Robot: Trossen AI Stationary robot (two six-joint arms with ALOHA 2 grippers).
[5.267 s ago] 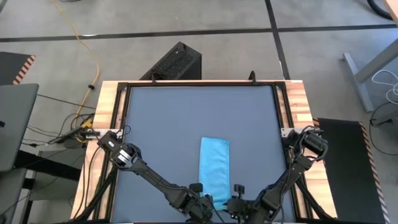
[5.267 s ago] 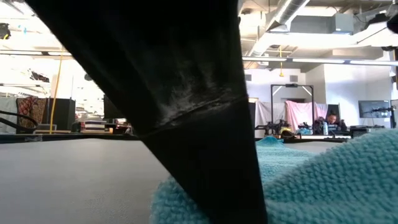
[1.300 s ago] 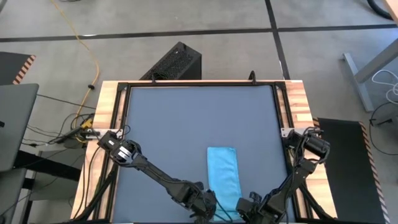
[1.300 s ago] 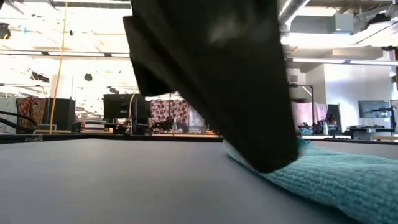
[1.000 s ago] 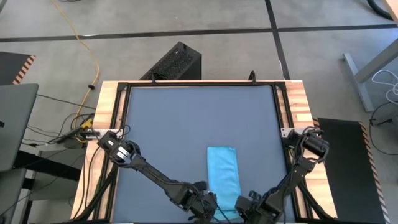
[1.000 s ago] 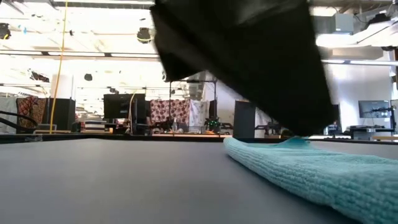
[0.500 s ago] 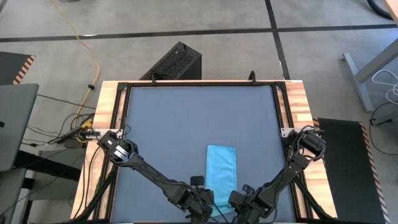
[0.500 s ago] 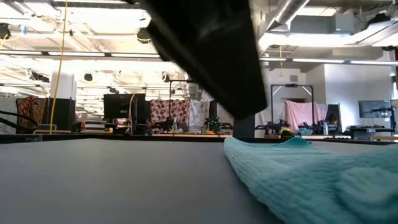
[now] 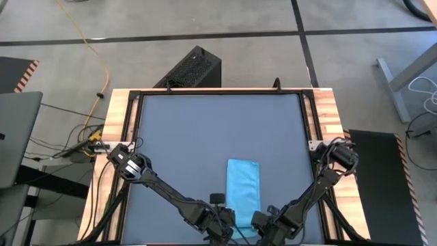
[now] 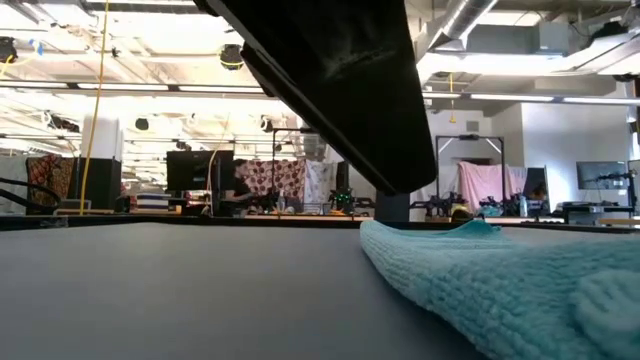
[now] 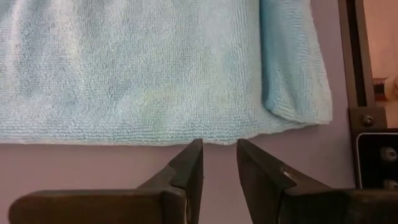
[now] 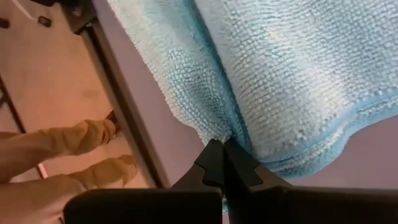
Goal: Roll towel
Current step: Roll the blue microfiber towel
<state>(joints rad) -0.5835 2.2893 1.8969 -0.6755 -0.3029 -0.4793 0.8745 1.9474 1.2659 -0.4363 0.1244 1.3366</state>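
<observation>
At the tabletop's (image 9: 205, 130) near edge the right tool (image 12: 224, 149) pinches the towel's (image 9: 244, 188) corner, the left tool (image 11: 219, 149) stands narrowly parted beside its hem, and the soft, light, floppy cloth lies flat beyond, best gripped along that near edge.

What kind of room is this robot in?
Probably a big robot lab or workshop. Behind the table are bright ceiling lights, bare pipes overhead, and more work tables with dark screens far across the open room.

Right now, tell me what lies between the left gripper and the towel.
Nothing but bare tabletop: in the left wrist view the left gripper sits just off the towel edge.
</observation>
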